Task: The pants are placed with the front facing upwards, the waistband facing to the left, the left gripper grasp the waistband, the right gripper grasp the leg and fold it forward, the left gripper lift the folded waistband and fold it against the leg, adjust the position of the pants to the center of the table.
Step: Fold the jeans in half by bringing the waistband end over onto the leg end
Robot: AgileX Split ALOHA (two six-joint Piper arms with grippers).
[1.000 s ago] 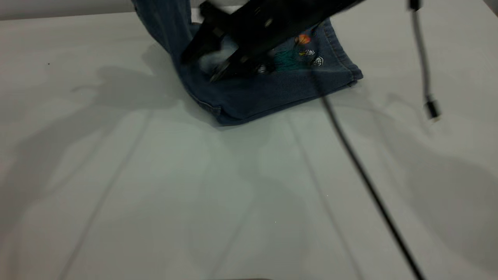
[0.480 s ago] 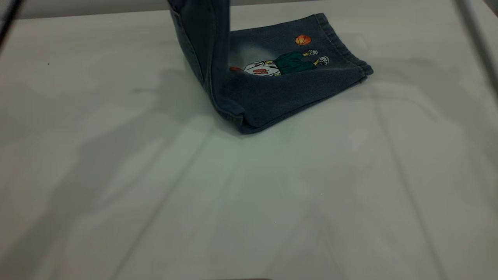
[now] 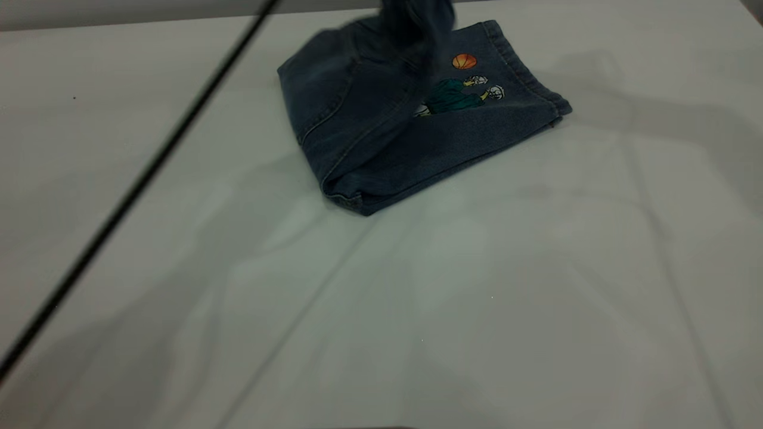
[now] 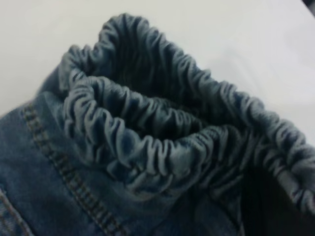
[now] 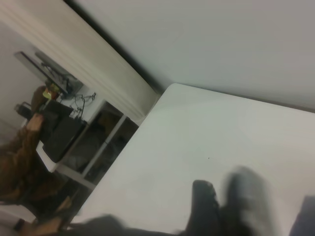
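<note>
Pants [image 3: 381, 143] lie near the tabletop's [image 3: 417, 310] far edge, waistband [image 4: 162, 142] raised mid-fold. Neither arm's jaws are discernible. Advisable: lower the waistband squarely onto the leg, edges aligned.

The pants [image 3: 381, 137] lie on the table [image 3: 477, 298] near its far edge, about midway between its left and right edges. Their waistband [image 4: 162, 142] end is raised over the leg beneath; my left claw seems to carry it. A cable [image 3: 131, 190] crosses above the left part.
</note>
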